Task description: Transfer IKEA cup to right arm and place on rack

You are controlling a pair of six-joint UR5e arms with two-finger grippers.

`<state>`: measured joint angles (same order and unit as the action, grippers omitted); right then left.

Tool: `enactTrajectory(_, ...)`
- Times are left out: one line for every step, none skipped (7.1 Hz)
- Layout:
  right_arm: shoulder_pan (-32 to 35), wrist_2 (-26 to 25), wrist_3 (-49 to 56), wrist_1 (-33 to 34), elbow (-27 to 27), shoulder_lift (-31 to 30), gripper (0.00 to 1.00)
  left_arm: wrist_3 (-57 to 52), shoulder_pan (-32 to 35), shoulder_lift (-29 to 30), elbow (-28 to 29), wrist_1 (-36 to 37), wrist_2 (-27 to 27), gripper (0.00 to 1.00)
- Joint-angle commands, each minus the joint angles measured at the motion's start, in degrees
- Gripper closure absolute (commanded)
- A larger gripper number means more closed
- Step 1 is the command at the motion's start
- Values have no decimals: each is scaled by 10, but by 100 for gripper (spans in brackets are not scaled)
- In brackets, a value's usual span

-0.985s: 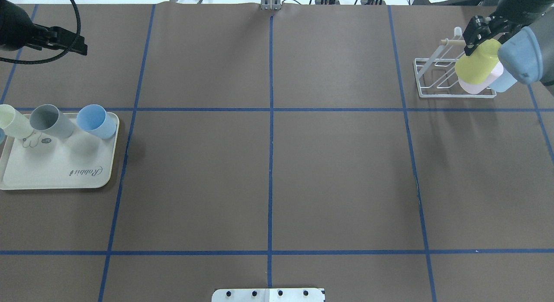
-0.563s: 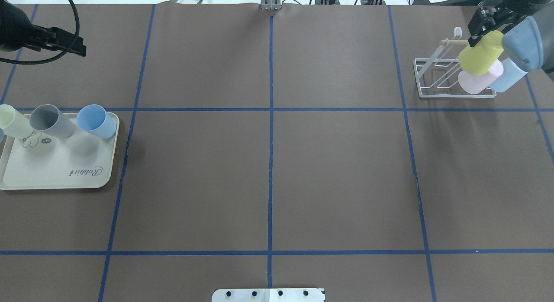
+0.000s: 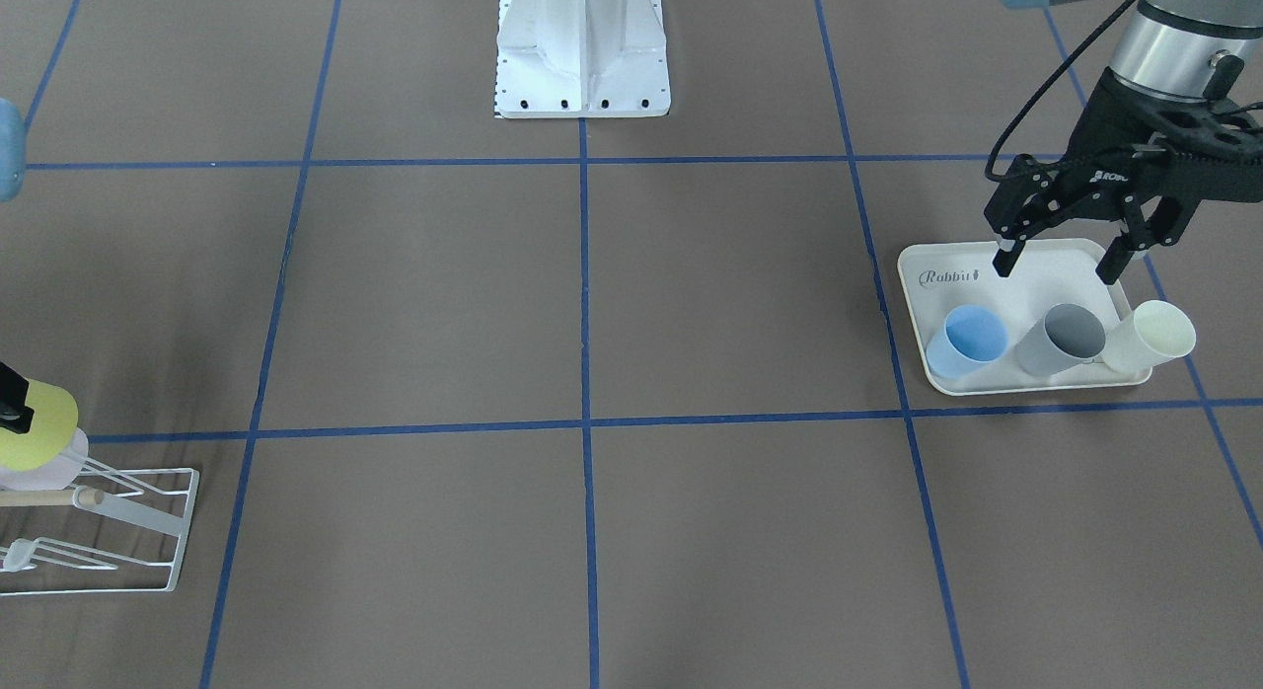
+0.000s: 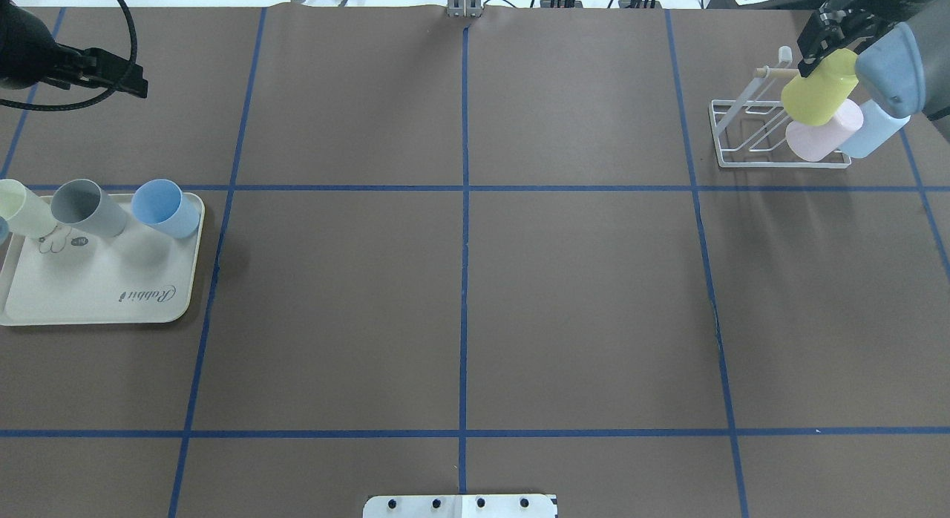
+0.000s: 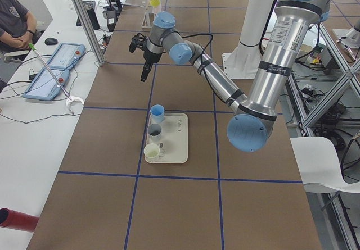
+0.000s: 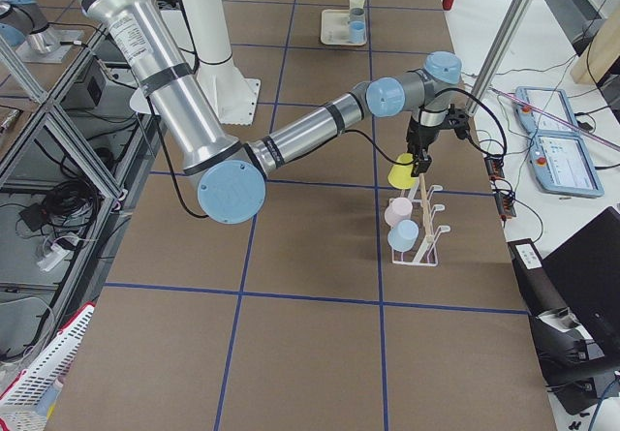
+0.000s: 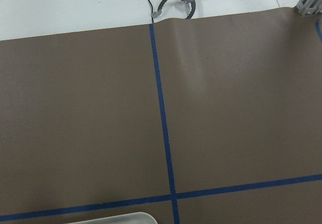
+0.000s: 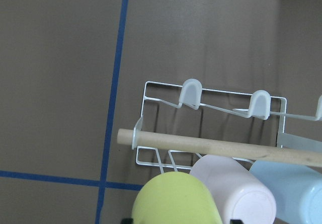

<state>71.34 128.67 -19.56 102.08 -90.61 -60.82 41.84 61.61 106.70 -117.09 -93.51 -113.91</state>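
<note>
1. My left hand stays spread open and empty, above the table near the tray. The three cups on the tray have not moved.
2. My right hand keeps its clamp on the yellow cup, tilted over the rack. Since a second ago the cup has drifted toward the dowel, uncovering more of the pink cup.

yellow-green cup beside pink cup, close by wooden dowel of rack

One yellow cup and five other cups, one tray, one rack.
</note>
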Motion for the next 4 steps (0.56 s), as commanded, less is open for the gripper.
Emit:
enactTrajectory(-15,-1,-2,0,4,10,82,0,0,0,0,0,0,0)
enactTrajectory(-16,0,-1,-1,9,10,82,0,0,0,0,0,0,0)
enactTrajectory(-16,0,0,-1,11,11,82,0,0,0,0,0,0,0)
enactTrajectory(-15,-1,1,-1,11,11,82,1,0,0,0,-1,0,0)
